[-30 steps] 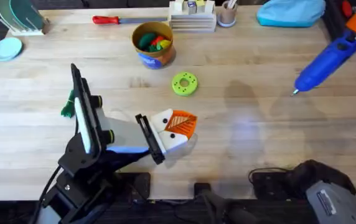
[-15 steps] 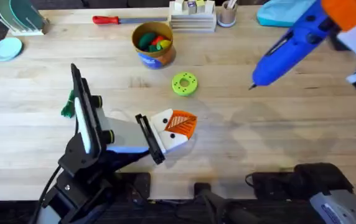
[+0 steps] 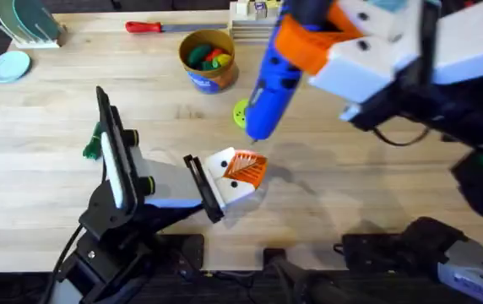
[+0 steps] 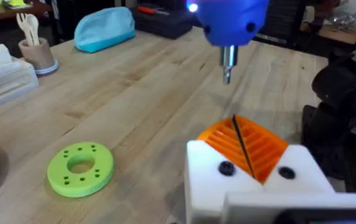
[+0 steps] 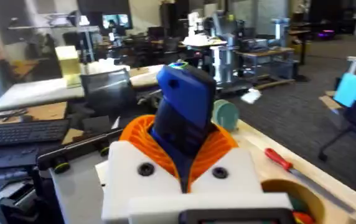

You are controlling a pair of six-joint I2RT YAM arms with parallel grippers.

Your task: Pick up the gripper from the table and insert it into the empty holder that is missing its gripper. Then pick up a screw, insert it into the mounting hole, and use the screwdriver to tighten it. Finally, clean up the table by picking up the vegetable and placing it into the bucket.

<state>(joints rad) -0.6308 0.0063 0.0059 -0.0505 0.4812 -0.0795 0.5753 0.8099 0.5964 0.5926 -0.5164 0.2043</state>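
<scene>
The yellow-tan bucket (image 3: 208,59) near the table's far edge holds green, red and yellow toy vegetables, with a red-handled, flat-bladed tool lying just behind it. The right gripper (image 3: 326,38) clamps the blue electric screwdriver (image 3: 267,93), tip hanging just above the left gripper's own orange fingers, held low near the table's front. A green disc (image 4: 80,168) lies just beyond; the right half of the wooden table (image 3: 377,169) lies bare.

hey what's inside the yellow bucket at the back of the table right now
The bucket holds a pile of small green, red and yellow pieces, likely toy vegetables. Anything beneath that top layer is covered, and the bucket's bottom can't be seen.
</scene>
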